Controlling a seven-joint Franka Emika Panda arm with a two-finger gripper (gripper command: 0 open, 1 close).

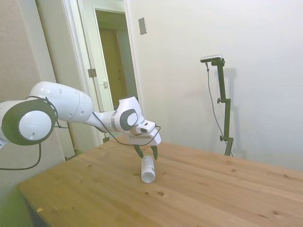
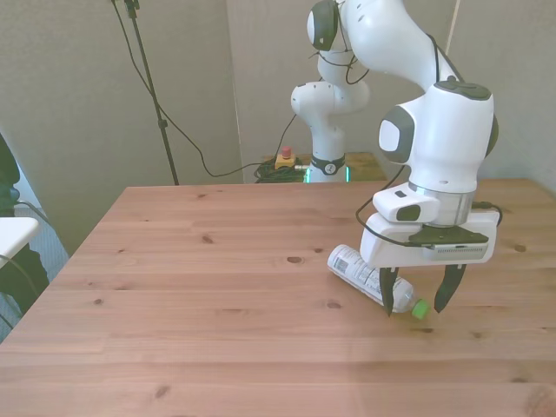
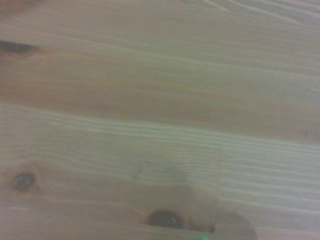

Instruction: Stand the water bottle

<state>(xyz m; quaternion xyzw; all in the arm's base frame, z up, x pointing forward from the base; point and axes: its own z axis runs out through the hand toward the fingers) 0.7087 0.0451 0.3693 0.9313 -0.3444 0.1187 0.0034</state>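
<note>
The water bottle (image 2: 369, 276) was lying flat on its side on the wooden table (image 2: 200, 261), toward the front view's right. Its green cap (image 2: 420, 308) pointed at the near edge and a bit to the front view's right, while the clear base end sat further back. The white label with dark print wrapped the middle of the body.

The gripper (image 2: 412, 300) was sitting low right over the cap end of the bottle, fingers pointing down. They were spread wide apart — one dark finger (image 2: 386, 297) came down in front of the bottle's shoulder, the other finger (image 2: 444, 288) was just past the cap on the front view's right. Nothing was clamped; the neck and cap sat in the gap between them, and I couldn't tell whether the one finger touched the plastic.

From the side view, the bottle (image 1: 148, 169) showed end-on, pointing toward that camera, with the gripper (image 1: 146, 152) at its far end and the fingers straddling it. The white arm (image 1: 71, 106) stretched in low over the table from that picture's left.

The wrist view was mostly blurry wood grain with a couple of dark knots (image 3: 164, 218) — only a tiny speck of green (image 3: 202, 237) at the picture's edge.
</note>
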